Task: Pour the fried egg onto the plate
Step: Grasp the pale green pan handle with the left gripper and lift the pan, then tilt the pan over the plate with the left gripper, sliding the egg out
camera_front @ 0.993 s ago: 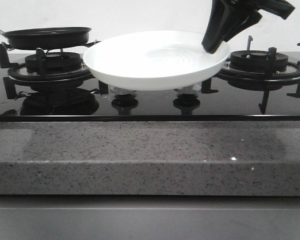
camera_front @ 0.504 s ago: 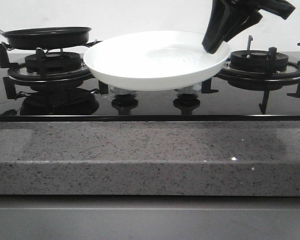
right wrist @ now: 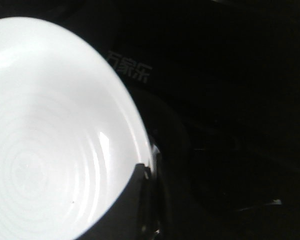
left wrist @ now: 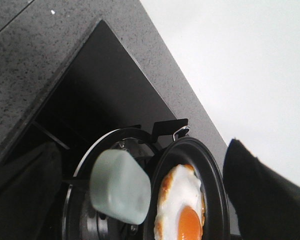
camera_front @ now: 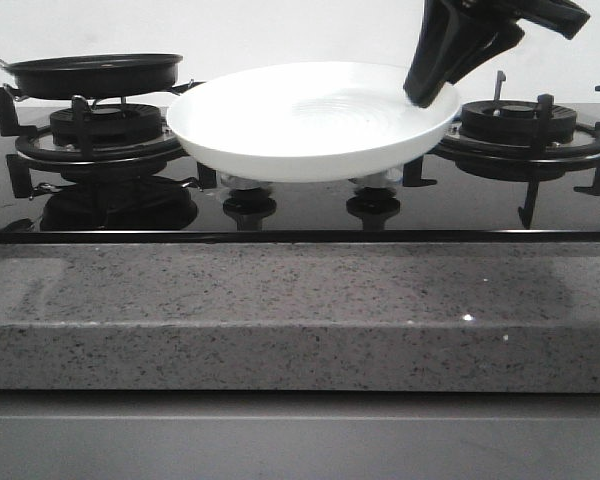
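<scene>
The white plate [camera_front: 310,120] hangs above the middle of the stove, clear of the knobs. My right gripper [camera_front: 426,92] is shut on its right rim. In the right wrist view one dark finger [right wrist: 132,210] lies over the plate's [right wrist: 50,140] inner edge. The fried egg [left wrist: 182,202], white with an orange yolk and browned edges, lies in the black frying pan [left wrist: 215,190]. The pan [camera_front: 95,72] sits over the left burner. My left gripper [left wrist: 140,147] is open, its dark fingers [left wrist: 262,195] wide on either side of the pan's pale green handle [left wrist: 120,187], not touching it.
The left burner grate [camera_front: 90,135] and the right burner grate [camera_front: 525,130] stand on the black glass hob. Two knobs [camera_front: 250,205] sit under the plate. A grey speckled counter edge [camera_front: 300,310] runs along the front.
</scene>
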`<action>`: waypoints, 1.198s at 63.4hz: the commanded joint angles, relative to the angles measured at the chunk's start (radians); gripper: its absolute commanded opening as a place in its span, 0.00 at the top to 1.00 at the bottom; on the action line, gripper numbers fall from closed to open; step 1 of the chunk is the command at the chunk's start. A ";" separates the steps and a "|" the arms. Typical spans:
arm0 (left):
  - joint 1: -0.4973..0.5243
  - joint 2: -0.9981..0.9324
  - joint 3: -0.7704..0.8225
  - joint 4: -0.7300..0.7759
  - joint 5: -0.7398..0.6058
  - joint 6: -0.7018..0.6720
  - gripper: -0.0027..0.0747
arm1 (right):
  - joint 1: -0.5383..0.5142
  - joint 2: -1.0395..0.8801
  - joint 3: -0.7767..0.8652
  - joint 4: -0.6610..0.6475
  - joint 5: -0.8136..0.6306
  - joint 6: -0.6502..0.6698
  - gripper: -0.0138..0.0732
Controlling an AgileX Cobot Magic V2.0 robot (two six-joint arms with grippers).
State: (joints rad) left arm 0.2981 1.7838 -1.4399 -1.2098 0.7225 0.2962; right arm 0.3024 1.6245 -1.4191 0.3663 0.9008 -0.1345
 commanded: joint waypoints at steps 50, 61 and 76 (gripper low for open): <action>-0.030 0.013 -0.038 -0.086 0.048 0.008 0.99 | -0.003 -0.051 -0.025 0.031 -0.040 -0.008 0.98; -0.026 -0.001 -0.043 -0.224 0.118 0.063 0.99 | -0.003 -0.051 -0.025 0.031 -0.040 -0.008 0.98; -0.030 -0.059 -0.113 -0.312 0.238 0.181 0.99 | -0.003 -0.051 -0.025 0.031 -0.040 -0.008 0.98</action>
State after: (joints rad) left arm 0.2733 1.8171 -1.4849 -1.3993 0.8931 0.4551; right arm 0.3024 1.6245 -1.4191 0.3663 0.9008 -0.1345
